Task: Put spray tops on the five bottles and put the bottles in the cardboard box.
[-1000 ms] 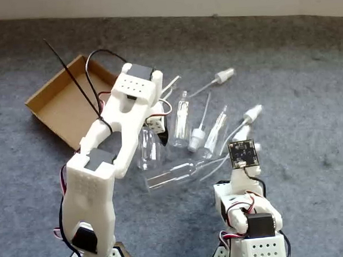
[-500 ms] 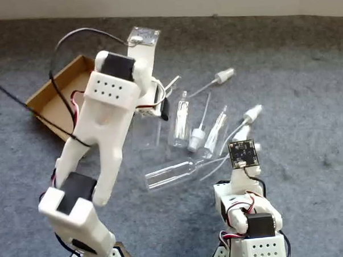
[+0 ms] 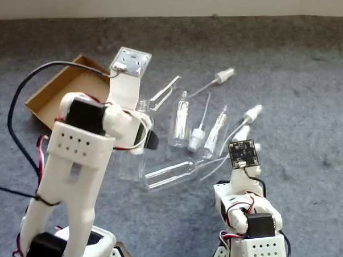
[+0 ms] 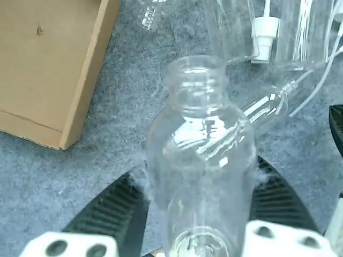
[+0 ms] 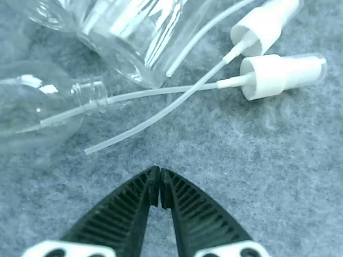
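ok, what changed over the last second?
The left arm folded back toward its base; the left tool, closed on the clear bottle, carried it slightly toward the cardboard box. The right tool stayed shut and still; the lying bottles and spray tops did not move.

Blocking the middle of the carpet (image 3: 315, 156) with a tight cluster of lying bottles (image 3: 181, 118) and spray tops (image 3: 196, 140). Barring the way just ahead of the right gripper (image 5: 159, 187) with one crosswise bottle (image 3: 170, 175) and two thin crossing tubes (image 5: 185, 92). Standing over the gap between cluster and cardboard box (image 3: 56, 102) with the left arm (image 3: 82, 161) and its gripped bottle (image 4: 201, 144). Leaving bare carpet open right of the cluster and between the arm bases; leaving most of the box floor uncovered.
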